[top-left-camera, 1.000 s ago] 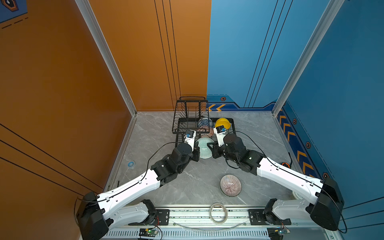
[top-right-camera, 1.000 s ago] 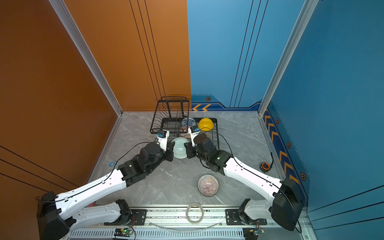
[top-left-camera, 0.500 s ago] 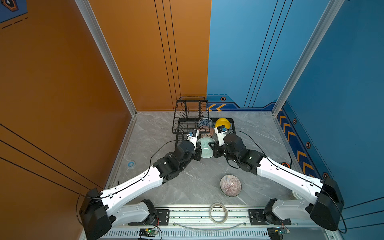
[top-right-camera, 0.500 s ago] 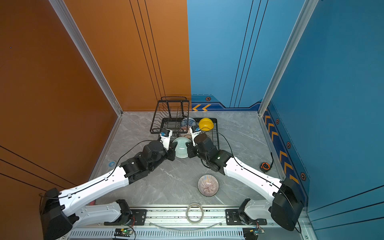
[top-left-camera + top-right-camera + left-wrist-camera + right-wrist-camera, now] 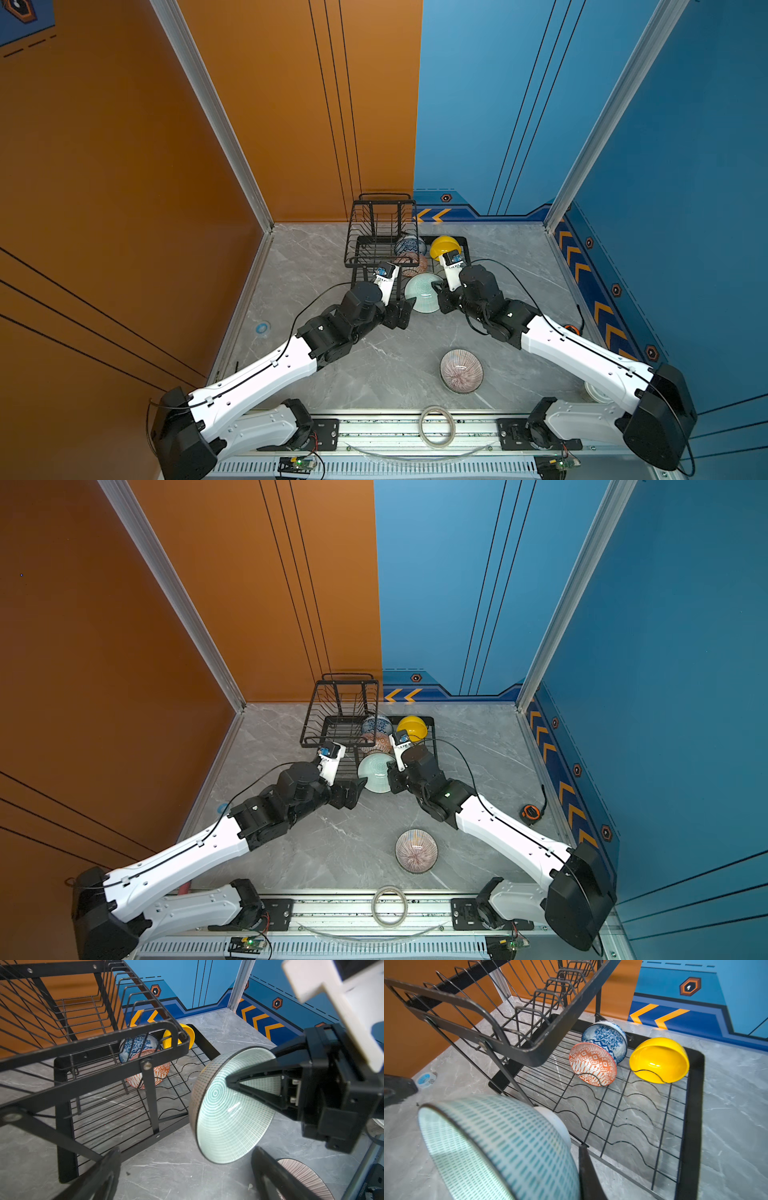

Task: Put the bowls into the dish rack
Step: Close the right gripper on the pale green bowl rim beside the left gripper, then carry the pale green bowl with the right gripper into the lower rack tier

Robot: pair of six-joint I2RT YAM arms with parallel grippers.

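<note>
My right gripper is shut on the rim of the pale green ringed bowl. It holds the bowl tilted on its side at the front edge of the black wire dish rack. One finger lies inside the bowl. My left gripper stands open just to the left of the bowl, touching nothing. On the rack's base tray stand the blue-white floral bowl, the orange-white diamond bowl and the yellow bowl. A pinkish striped bowl sits upright on the table.
A tape ring lies on the front rail. A small blue roll sits by the left wall and an orange tape measure by the right wall. A white tub shows partly under the right arm.
My left gripper has opened wide and let go of the green bowl. The right gripper keeps its hold, and the bowl has shifted slightly right.
</note>
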